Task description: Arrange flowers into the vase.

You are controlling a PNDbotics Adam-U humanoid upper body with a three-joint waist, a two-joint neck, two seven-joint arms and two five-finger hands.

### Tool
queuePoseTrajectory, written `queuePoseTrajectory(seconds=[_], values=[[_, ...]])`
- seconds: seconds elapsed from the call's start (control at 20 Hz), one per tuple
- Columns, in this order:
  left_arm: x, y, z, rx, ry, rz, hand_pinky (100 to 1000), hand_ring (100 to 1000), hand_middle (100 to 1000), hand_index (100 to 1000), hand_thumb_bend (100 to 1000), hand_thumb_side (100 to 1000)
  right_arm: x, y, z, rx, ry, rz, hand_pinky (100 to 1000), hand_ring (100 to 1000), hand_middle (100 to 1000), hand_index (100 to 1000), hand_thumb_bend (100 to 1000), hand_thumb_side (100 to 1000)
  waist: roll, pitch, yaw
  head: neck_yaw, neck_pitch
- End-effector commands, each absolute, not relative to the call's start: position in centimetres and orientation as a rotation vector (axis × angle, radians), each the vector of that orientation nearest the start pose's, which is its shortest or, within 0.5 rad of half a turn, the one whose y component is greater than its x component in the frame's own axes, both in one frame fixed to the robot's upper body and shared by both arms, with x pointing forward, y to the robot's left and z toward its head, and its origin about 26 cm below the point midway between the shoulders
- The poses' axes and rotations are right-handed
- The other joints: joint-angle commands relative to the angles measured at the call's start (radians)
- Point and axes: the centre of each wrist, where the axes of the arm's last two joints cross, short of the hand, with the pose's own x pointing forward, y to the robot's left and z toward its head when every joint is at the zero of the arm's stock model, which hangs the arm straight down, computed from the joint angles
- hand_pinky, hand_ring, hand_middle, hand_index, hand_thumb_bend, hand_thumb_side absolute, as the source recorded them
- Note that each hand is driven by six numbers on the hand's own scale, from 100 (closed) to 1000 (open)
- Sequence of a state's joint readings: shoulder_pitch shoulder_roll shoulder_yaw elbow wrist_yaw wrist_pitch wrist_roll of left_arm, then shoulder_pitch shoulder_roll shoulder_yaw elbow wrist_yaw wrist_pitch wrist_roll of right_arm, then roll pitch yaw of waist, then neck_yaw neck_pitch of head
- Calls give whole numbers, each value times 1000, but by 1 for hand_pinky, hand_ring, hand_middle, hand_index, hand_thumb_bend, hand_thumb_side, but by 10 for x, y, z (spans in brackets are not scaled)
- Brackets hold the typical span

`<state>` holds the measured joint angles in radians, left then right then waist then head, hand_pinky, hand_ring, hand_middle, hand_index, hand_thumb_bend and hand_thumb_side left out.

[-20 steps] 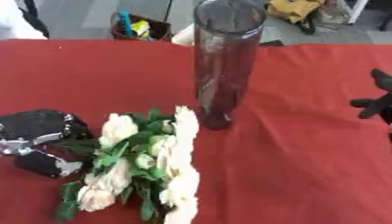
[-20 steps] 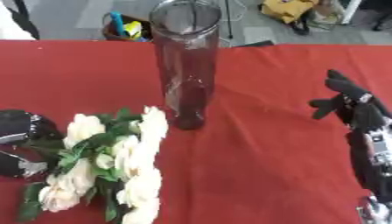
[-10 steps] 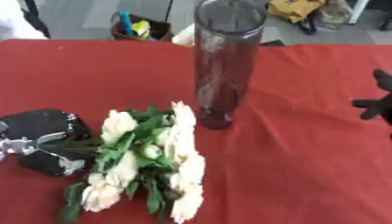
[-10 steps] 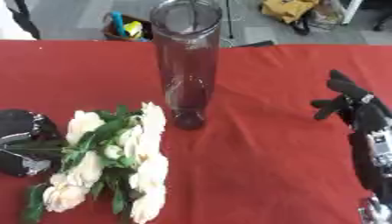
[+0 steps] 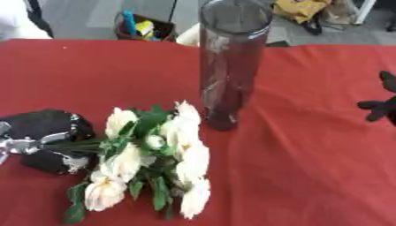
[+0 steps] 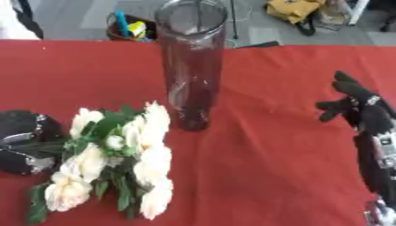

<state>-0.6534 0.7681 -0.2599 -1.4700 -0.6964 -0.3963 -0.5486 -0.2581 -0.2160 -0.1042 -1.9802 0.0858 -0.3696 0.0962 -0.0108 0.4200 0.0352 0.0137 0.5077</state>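
A tall clear glass vase (image 5: pixel 229 62) stands upright on the red tablecloth, with nothing inside it. A bunch of cream flowers with green leaves (image 5: pixel 154 154) lies on the cloth just left of and in front of the vase's base. Its stems run left into my left hand (image 5: pixel 43 141), which is shut on them near the left edge. My right hand (image 6: pixel 359 110) is open at the right edge, fingers pointing up, well clear of the vase and holding nothing.
The red cloth (image 6: pixel 263 176) covers the whole table. Beyond the far edge on the floor are a bin with coloured items (image 5: pixel 143 28) and a yellow bag (image 6: pixel 298 11).
The flower bunch has crept slightly farther from me, toward the vase's base, with my left hand still on the stems. The right hand has barely moved.
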Motion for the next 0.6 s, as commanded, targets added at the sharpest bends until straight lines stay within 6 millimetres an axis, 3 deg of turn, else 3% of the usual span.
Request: queuePoseTrajectory(seconds=[0.05,0.25,0.45,0.55,0.6], values=[[389,326,244,842,-1433,-1953,632,751,826,978,100,927,296,-275,188,-224,-2591,436,719,996,459,832,100,1000,1,-18,3,5,-9],[386,329,253,826,-1426,-1931,675,793,852,1000,100,983,296,-275,187,-222,-2588,442,719,996,459,832,100,1000,3,-20,7,5,-7],[382,330,260,801,-1393,-1937,704,825,871,1000,100,983,295,-275,187,-219,-2587,445,720,996,459,833,100,1000,3,-22,9,4,-5],[381,330,263,789,-1386,-1938,709,833,876,1000,100,968,295,-275,187,-217,-2587,446,720,996,459,833,100,1000,3,-22,10,4,-5],[380,330,264,783,-1383,-1939,716,841,880,1000,100,919,295,-275,187,-216,-2587,446,720,996,459,833,100,1000,2,-22,10,4,-5]])
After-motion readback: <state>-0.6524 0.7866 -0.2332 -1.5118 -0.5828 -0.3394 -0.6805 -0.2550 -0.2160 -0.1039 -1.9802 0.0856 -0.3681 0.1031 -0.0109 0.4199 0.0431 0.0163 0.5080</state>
